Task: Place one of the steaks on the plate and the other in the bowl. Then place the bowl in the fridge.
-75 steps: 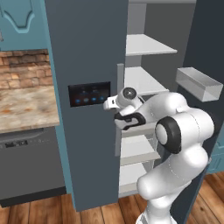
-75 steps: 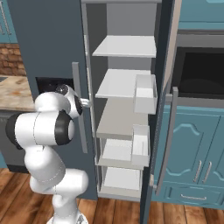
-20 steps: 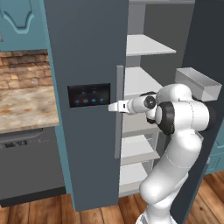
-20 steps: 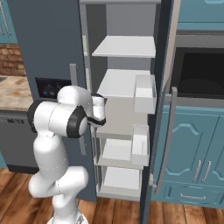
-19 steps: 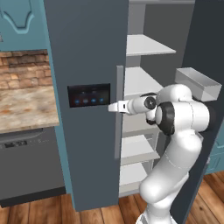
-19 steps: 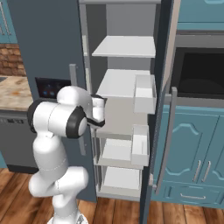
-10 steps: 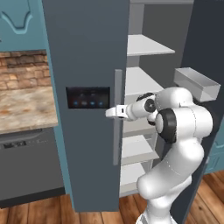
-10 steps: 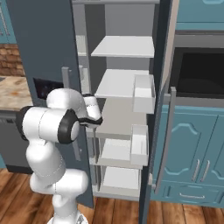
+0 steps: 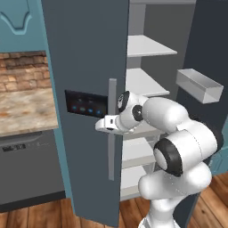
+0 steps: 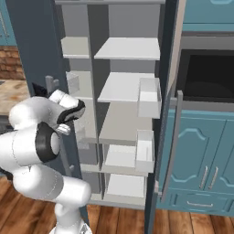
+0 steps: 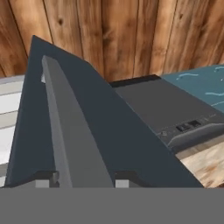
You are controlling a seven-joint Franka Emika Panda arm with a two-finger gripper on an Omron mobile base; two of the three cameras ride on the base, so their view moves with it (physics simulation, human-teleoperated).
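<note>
1. Reaching toward the left door of the fridge [image 9: 84, 67], the white arm stretches out to the left, in front of the open shelves.
2. The gripper [image 11: 82, 178] sits right at the long grey handle [image 9: 112, 129] on that door.
3. From the hand view, the two pale grey finger tips stand on either side of the handle bar, one tip [image 11: 46, 178] on its left and one on its right.
4. The tips are apart, with the bar between them. I cannot tell if they press on the bar or just stand beside it.
5. The left door hangs partly open, and its dark blue front faces the camera in the left base view.
6. A black panel [image 9: 84, 103] with small blue lights sits on that door, just left of the handle.
7. The right door is swung wide open, and a pale grey bin [image 9: 198, 84] hangs on its inside.
8. Inside the fridge are pale grey shelves [image 10: 125, 87], stacked from top to bottom. More grey bins [image 10: 148, 97] sit on their right side.
9. To the left of the fridge is a stone counter [image 9: 24, 109] with a brick wall behind it. A dark dishwasher [image 9: 29, 169] stands under it.
10. To the right of the fridge is a dark oven opening [image 10: 205, 77] with blue cupboards [image 10: 203, 155] below.
11. The floor [image 9: 44, 218] is brown wood.
</note>
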